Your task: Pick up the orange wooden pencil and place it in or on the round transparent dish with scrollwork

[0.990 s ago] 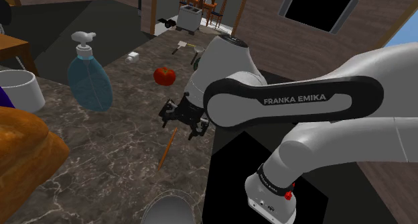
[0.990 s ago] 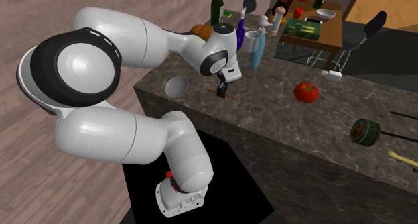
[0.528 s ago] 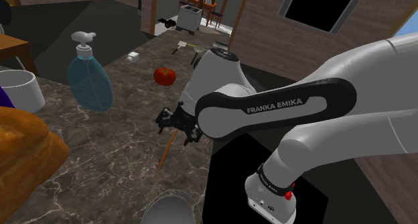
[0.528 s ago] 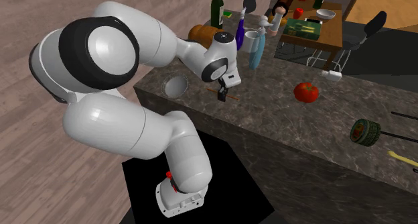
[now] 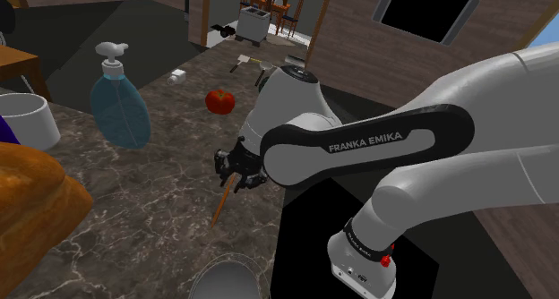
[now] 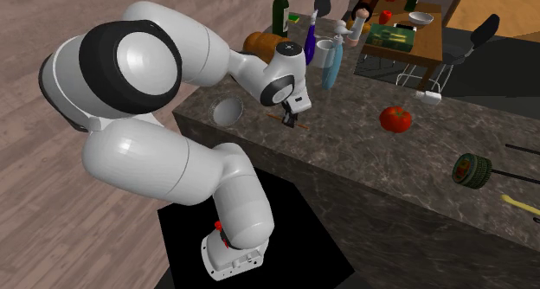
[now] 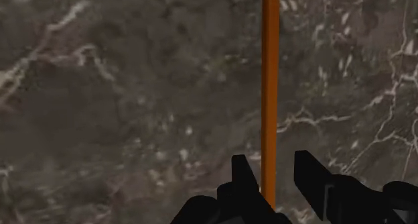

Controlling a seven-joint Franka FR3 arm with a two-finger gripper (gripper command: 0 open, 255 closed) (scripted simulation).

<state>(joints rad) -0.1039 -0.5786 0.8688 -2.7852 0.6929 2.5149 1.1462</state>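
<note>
While the black claw (image 7: 270, 157) is hovering low over the dark marble counter (image 7: 120, 102), its two fingers (image 7: 244, 179) are standing apart with the orange pencil (image 7: 268, 75) running between them. One finger is sitting just beside the shaft and the other is showing a clear gap, so nothing is being gripped.

From the shoulder view, a round grey dish (image 5: 224, 263) is sitting at the counter's near edge, close to the stand. Just beyond it the pencil (image 5: 219, 208) is lying flat on the stone, apart from the dish, its far end reaching under the claw (image 5: 237, 167). The white arm is bending over from that view's right. Farther back a red tomato (image 5: 219, 100) is resting on the counter, with a blue pump bottle (image 5: 121, 109) standing upright toward the view's left. A white cup (image 5: 27, 118) and a brown loaf (image 5: 36, 208) are crowding the left edge.

From the second exterior view, the claw (image 6: 290, 116) is pointing down at the counter just beside the dish (image 6: 227, 112), and the tomato (image 6: 395, 118) is lying well apart toward that view's right.
</note>
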